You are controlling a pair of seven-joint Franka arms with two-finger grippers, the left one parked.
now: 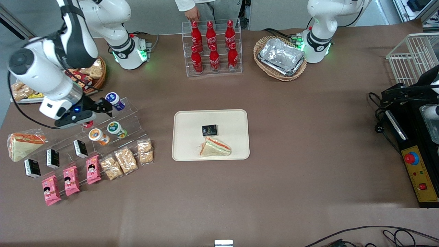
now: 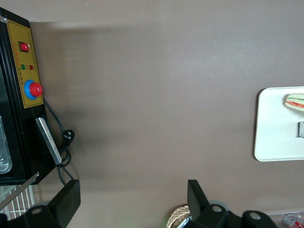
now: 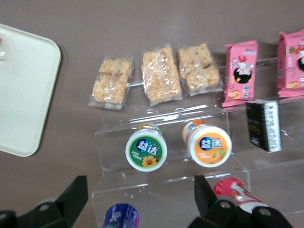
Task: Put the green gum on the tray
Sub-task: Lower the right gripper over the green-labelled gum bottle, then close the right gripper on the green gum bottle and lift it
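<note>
The green gum [image 1: 116,129] lies on the middle step of a clear acrylic stand [image 1: 135,113], lid toward the camera, beside an orange-lidded bottle [image 1: 98,135]. In the right wrist view the green gum [image 3: 146,151] shows a green-and-white lid with a flower. My right gripper [image 1: 99,110] hovers open and empty above the stand's upper step, close to a blue-lidded bottle [image 1: 115,100] and farther from the front camera than the gum. Its fingers [image 3: 76,194] stand wide apart, nothing between them. The cream tray [image 1: 188,130] lies at the table's middle, holding a sandwich [image 1: 215,147] and a black packet [image 1: 209,130].
Snack bars [image 1: 126,159], pink packets [image 1: 71,179] and black boxes [image 1: 52,157] fill the stand's lower steps. A wrapped sandwich [image 1: 22,144] lies beside it. A cola rack [image 1: 212,48], a wicker basket of foil trays [image 1: 280,57] and a control box [image 1: 420,171] stand around.
</note>
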